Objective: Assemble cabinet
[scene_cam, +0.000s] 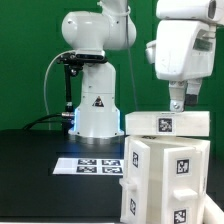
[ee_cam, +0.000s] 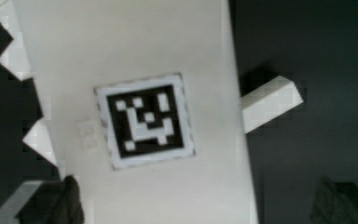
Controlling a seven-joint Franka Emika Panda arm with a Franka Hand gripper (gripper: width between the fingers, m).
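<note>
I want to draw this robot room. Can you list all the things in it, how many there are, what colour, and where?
box: one, white with black-and-white square tags, at the front on the exterior view's right.
panel: one, flat, white with a tag, lying on top of the box.
marker board: one, white with several tags, flat on the table in front of the arm's base.
table: one, black, under everything.
wall: one, green, at the back.
robot arm: one, glossy white, base in the middle, reaching over to the box.
gripper: one, just above the panel, fingers spread apart.
</note>
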